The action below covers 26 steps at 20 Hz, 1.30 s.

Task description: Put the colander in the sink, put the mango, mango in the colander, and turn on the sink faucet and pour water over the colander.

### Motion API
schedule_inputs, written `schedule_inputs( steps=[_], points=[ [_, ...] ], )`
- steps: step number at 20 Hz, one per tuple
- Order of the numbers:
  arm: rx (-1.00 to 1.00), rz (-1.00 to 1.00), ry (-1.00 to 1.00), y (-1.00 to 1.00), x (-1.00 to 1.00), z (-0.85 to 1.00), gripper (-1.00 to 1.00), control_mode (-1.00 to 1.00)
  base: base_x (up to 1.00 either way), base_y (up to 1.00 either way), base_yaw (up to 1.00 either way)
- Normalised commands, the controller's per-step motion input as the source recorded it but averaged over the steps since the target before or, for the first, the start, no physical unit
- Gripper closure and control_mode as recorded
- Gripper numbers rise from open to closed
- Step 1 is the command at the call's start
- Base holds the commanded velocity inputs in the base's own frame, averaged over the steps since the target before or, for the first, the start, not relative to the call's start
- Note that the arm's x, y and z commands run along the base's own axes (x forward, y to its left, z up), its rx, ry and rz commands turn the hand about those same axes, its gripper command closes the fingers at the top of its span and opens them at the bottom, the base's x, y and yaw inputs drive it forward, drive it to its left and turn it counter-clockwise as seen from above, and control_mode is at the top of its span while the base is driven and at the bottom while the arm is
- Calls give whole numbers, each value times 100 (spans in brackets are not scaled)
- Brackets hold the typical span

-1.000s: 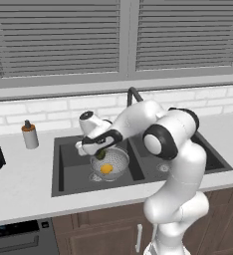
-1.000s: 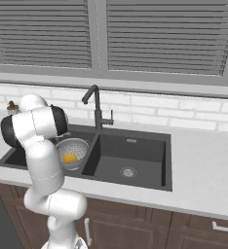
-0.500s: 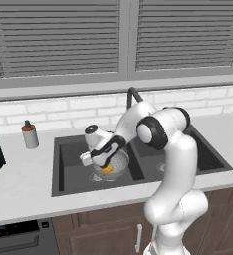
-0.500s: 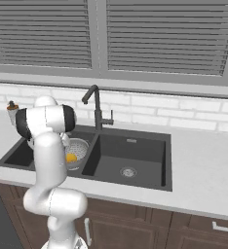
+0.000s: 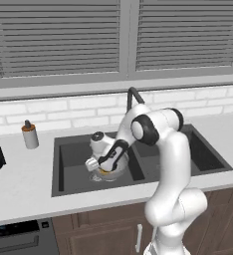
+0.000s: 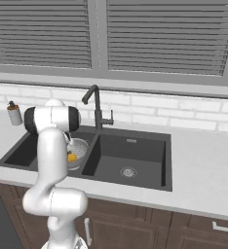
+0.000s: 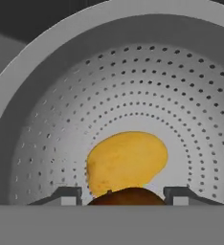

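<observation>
Claw (image 7: 118,195) hangs inside the colander (image 7: 61,95), its two dark finger tips (image 7: 66,195) standing apart at the bottom of the hand view with a dark brownish mango (image 7: 128,197) lodged between them. The tips sit just beside the fruit's two flanks, so the claw looks to be grasping it, though actual contact is hidden at the picture's lower edge. Just beyond the claw, a bright yellow-orange mango (image 7: 127,162) lies on the perforated floor of the bowl, touching or nearly touching the dark one; this close look at both fruits comes from the hand view alone.

From the left base view, the claw (image 5: 104,168) reaches down into the colander (image 5: 111,174), which sits in the left basin of the dark sink (image 5: 68,164). A sliver of orange fruit (image 5: 107,172) peeks out under the hand, while the dark mango is hidden by the hand. The faucet (image 5: 133,97) rises behind the arm, well above and beyond the claw, mostly covered by the white arm. A small grey bottle (image 5: 30,135) stands on the counter (image 5: 19,179), well off to the claw's left.

The right base view gives the faucet (image 6: 94,104) in full, hooked spout and side lever clear, and the silvery colander (image 6: 79,148) with the yellow mango (image 6: 72,157) partly masked by the upright arm. Both sink (image 6: 130,170) basins show here, the right one beyond the colander.
</observation>
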Motion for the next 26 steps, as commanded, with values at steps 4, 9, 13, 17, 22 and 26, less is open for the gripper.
schedule_inputs(
  steps=[4, 9, 13, 17, 22, 26],
  points=[
    [0, 8, 0, -19, 27, -44, 100, -100, 0, 0, 0],
    [0, 6, 0, -6, 15, -56, 100, -100, 0, 0, 0],
    [0, 3, -2, -33, 0, -52, 100, -100, 0, 0, 0],
    [0, 2, -7, -40, -13, -38, -100, -100, 0, 0, 0],
    [0, 0, -13, -46, -39, -4, -100, -100, 0, 0, 0],
    [0, 0, -13, -21, -37, 5, -100, -100, 0, 0, 0]
  ],
)
